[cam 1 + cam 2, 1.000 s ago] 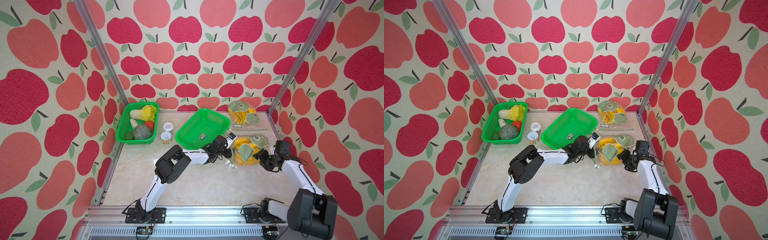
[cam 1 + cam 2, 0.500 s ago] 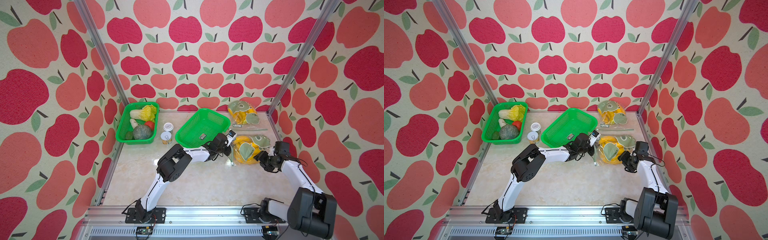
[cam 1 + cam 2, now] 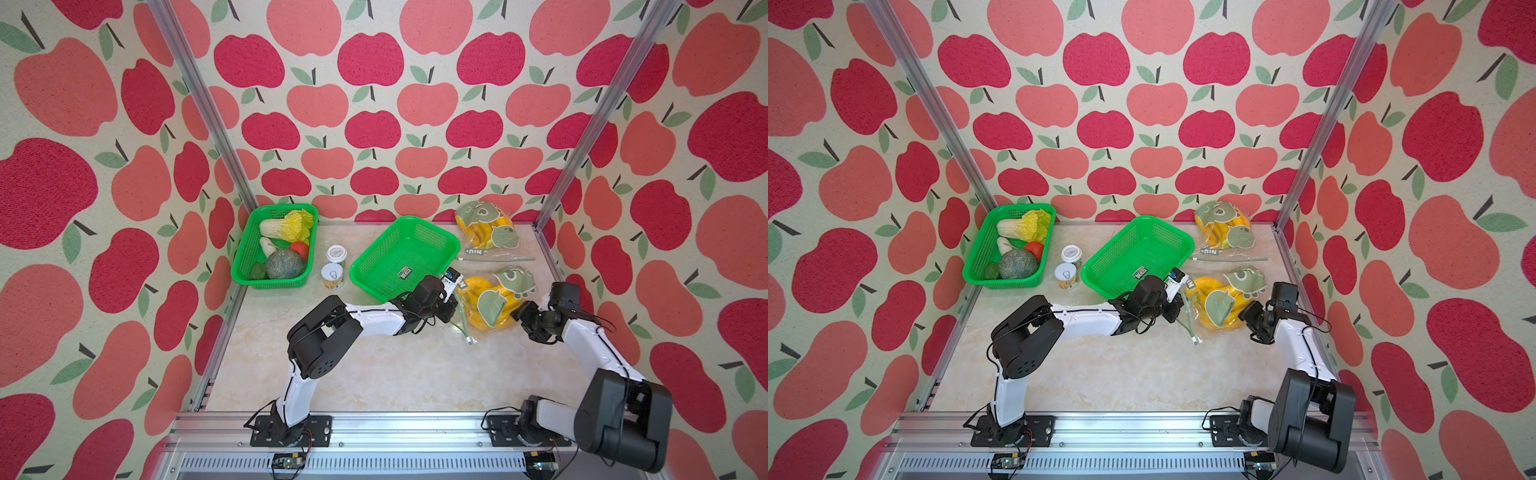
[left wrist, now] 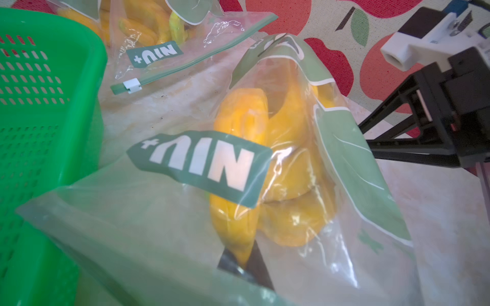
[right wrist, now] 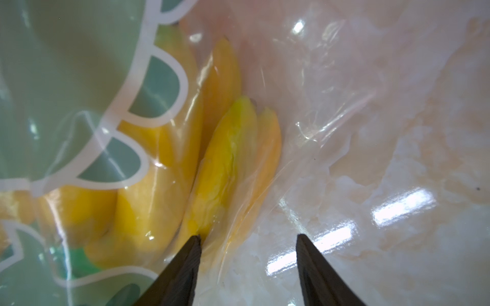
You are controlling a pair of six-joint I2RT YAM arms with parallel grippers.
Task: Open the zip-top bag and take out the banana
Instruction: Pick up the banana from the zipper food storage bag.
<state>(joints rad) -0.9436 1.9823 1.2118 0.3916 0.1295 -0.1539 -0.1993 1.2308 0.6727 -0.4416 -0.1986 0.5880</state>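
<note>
The clear zip-top bag with green leaf prints lies on the right half of the counter, just beside an empty green plastic mesh basket, and a bunch of yellow bananas is inside it. In both top views the two arms reach it from opposite ends.

The left gripper sits at the bag's green zip strip. In the left wrist view its dark fingers show through the film, drawn almost together and pinching the plastic by that strip.

The right gripper stands partly open and holds nothing. One fingertip touches the film against a banana. The other is over bare counter, and the bag's loose clear edge lies between them. The left wrist view shows the same gripper pointing at the bag's far end.

The counter is glossy pale marble-patterned stone. A second clear bag of bananas lies against the back wall, its zip strip closed with a white slider. On the left a second green basket holds a cabbage, a melon and other vegetables. Two small round cans stand between the baskets. Walls printed with red and pink apples enclose the space, with aluminium posts at the back corners.
</note>
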